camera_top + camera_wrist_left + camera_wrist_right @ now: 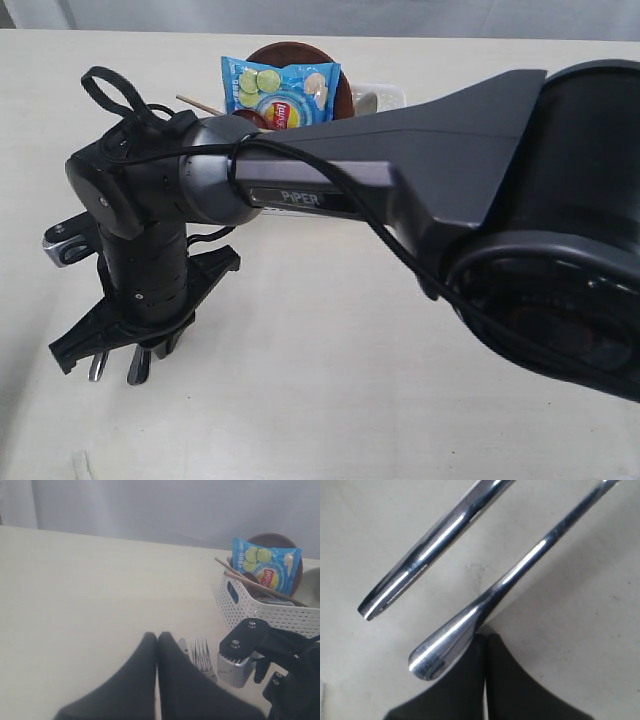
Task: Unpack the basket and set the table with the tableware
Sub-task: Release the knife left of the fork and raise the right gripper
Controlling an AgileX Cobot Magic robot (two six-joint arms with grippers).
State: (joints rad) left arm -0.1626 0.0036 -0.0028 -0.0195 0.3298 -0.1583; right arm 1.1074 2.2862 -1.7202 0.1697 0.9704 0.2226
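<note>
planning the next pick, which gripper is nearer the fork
Right. The right gripper hangs over the handle end of the fork, its fingers right beside it. The left gripper sits back from the tines, a gap between them.

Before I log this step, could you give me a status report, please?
Left tool, right tool shut, empty. Knife and fork lying on table. Chip bag covers plate in basket.
</note>
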